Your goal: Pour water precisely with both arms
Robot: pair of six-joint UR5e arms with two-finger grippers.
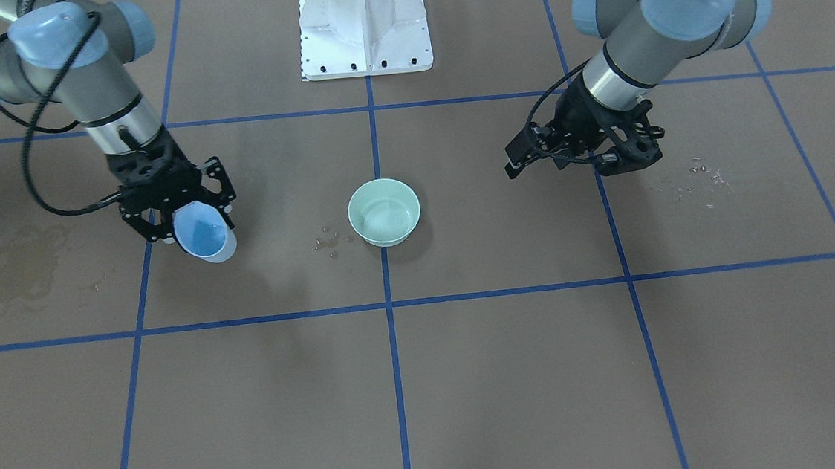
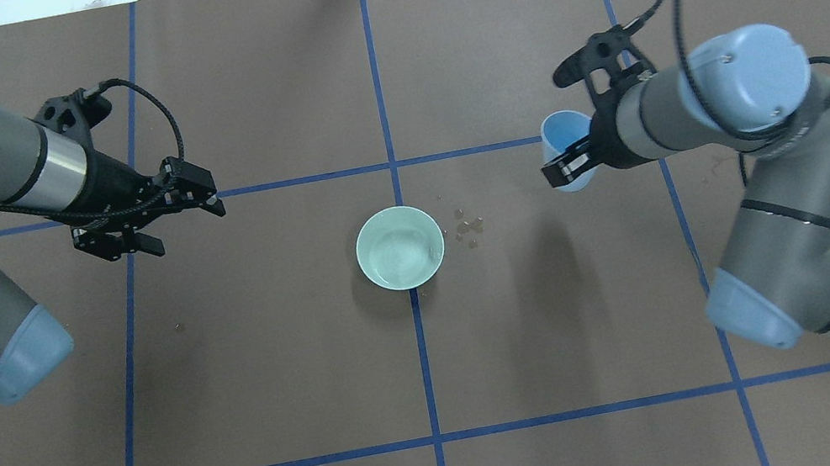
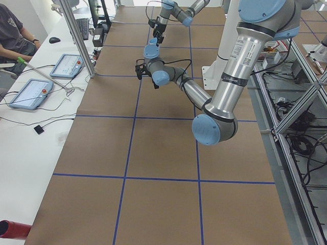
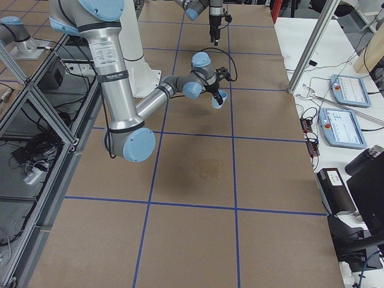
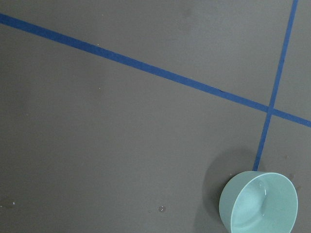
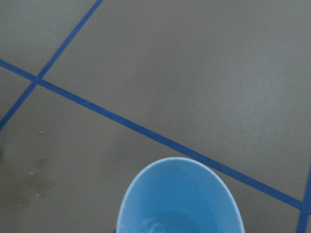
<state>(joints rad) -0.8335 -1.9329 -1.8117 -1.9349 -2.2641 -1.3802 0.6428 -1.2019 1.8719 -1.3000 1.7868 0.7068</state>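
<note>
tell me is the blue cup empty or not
Not empty: a little water shows as faint glints and ripples at the bottom of the cup in the right wrist view.

bowl point(image 2: 400, 248) on table point(image 2: 278, 377), droplets point(image 2: 468, 225) seemingly just beside

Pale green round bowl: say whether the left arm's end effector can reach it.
Probably yes. The left end effector hangs open and empty, with only bare brown table between it and the pale green round bowl. The right end effector, gripping a blue cup, is on the bowl's far side.
</note>
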